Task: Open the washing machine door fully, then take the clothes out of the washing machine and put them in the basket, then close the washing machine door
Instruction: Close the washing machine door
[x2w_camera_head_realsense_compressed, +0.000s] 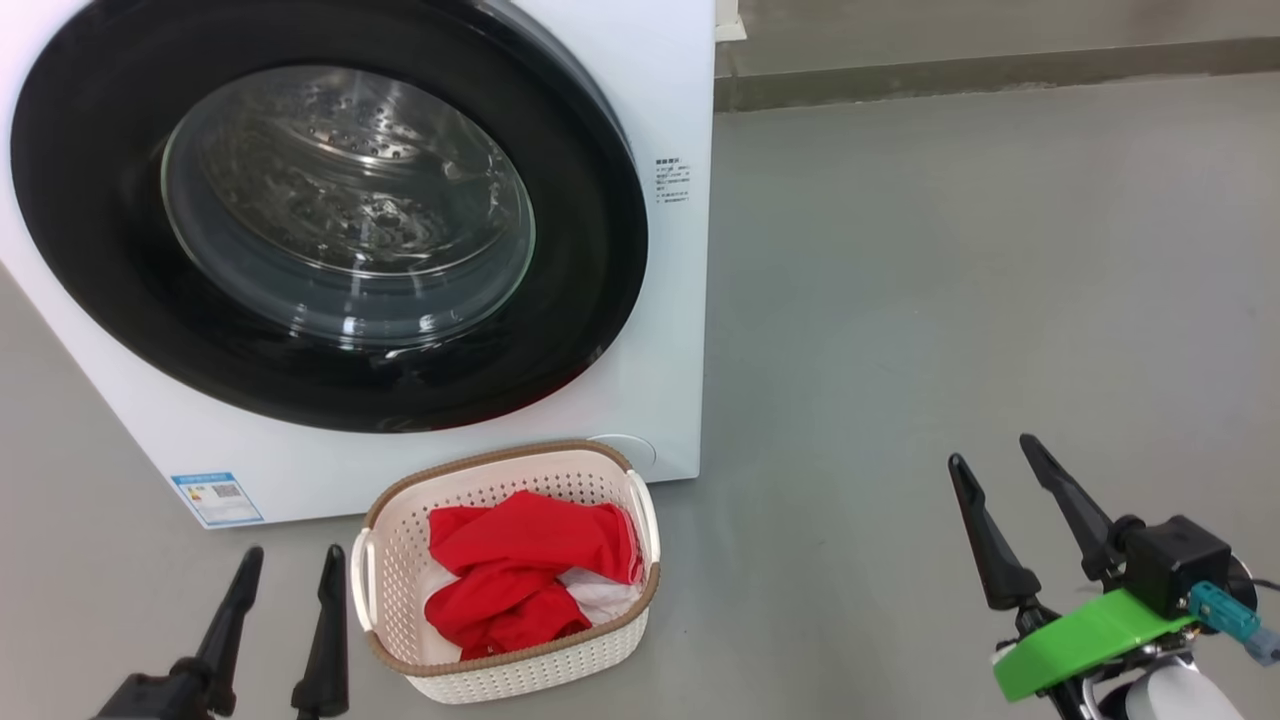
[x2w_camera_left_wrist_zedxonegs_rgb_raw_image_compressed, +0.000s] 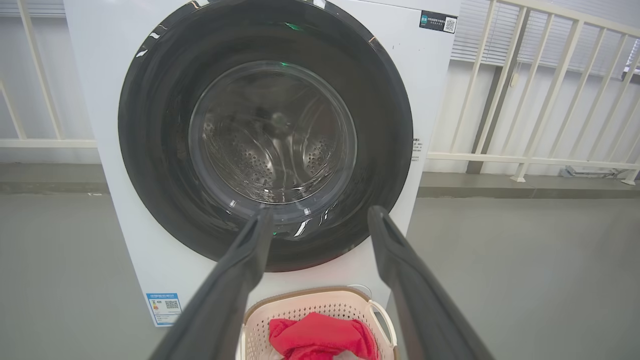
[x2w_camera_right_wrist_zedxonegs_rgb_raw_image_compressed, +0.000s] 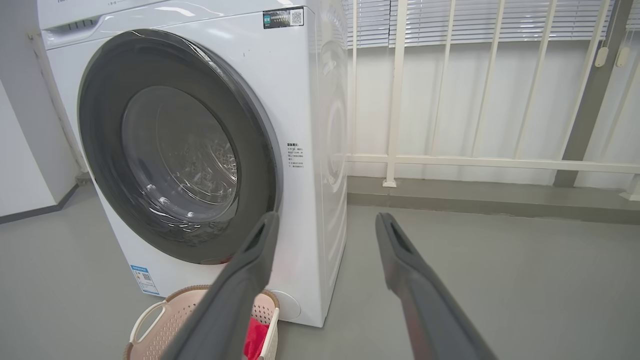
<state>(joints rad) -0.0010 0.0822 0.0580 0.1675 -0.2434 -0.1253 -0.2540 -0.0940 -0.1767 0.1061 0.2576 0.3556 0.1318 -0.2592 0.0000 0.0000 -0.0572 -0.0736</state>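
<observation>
- Grey floor (x2w_camera_head_realsense_compressed: 950, 250), smooth and matt, carries all items; a low kerb (x2w_camera_head_realsense_compressed: 1000, 72) bounds its far edge, and the right wrist view shows a cream railing (x2w_camera_right_wrist_zedxonegs_rgb_raw_image_compressed: 450, 162) beyond it.
- Washing machine (x2w_camera_head_realsense_compressed: 670, 330): white front-loader occupying the upper left of the head view, standing on the floor.
- Washing machine door (x2w_camera_head_realsense_compressed: 340, 210): shut flush against the machine front; wide glossy black rim around a bulging clear window, through which the perforated steel drum (x2w_camera_left_wrist_zedxonegs_rgb_raw_image_compressed: 260, 165) is visible.
- Blue label (x2w_camera_head_realsense_compressed: 217, 497): stuck to the machine's lower left corner, below the door.
- Left gripper (x2w_camera_head_realsense_compressed: 295, 552): at the lower left of the head view, fingers parted and pointing toward the machine, nothing between them; it sits just left of the basket, apart from it.
- Basket (x2w_camera_head_realsense_compressed: 520, 680): cream perforated plastic with a brown woven-look rim, on the floor directly in front of the machine, below the door's lower right part and near a round white cover (x2w_camera_head_realsense_compressed: 625, 450) on the machine's base.
- Clothes (x2w_camera_head_realsense_compressed: 520, 570): a crumpled red bundle with white patches, lying inside the basket, below its rim.
- Right gripper (x2w_camera_head_realsense_compressed: 992, 450): at the lower right of the head view, well apart from basket and machine, fingers spread in a V and holding nothing; a green plate (x2w_camera_head_realsense_compressed: 1080, 640) sits at its wrist.
</observation>
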